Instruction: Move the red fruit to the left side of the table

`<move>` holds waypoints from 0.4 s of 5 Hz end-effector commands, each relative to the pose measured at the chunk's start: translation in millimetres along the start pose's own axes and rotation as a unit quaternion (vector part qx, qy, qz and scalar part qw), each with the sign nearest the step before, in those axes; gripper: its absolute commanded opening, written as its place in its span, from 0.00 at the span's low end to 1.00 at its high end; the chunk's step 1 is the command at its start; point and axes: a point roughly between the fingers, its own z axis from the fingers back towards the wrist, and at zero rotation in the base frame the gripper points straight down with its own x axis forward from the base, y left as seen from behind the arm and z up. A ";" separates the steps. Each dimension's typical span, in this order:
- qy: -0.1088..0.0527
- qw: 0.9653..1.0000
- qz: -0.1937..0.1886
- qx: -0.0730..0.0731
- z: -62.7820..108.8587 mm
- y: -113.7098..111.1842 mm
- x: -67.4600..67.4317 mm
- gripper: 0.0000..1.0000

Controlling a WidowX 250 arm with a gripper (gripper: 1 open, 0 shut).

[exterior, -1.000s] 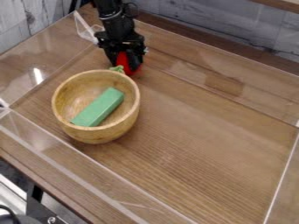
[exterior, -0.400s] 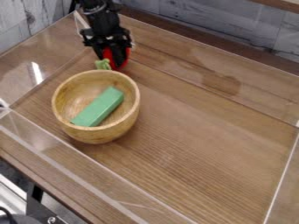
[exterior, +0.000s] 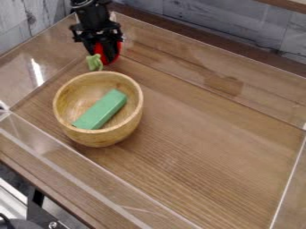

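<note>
The gripper (exterior: pixel 100 55), at the upper left of the frame, has its fingers clenched around the red fruit (exterior: pixel 103 59), carrying it just above the bench (exterior: pixel 216 125). The carry is under way; next it calls for setting the fruit down leftward and letting go.

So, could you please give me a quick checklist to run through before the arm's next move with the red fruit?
1. Grip: the gripper is closed around the red fruit, red and a green leaf showing between its fingers: ok.
2. Fruit lifted clear of the table: cannot tell, the gripper hides its underside.
3. Clearance from the wooden bowl: the fruit sits beyond the rim, apart from it: ok.
4. The green block lies inside the bowl, out of the way: ok.
5. Room before the clear acrylic wall on the left: cannot tell, the wall is transparent and close.
</note>
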 end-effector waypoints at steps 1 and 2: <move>-0.027 1.000 0.001 0.014 23.5 9.9 10.8 0.00; -0.024 1.000 0.007 0.016 22.3 18.1 10.8 0.00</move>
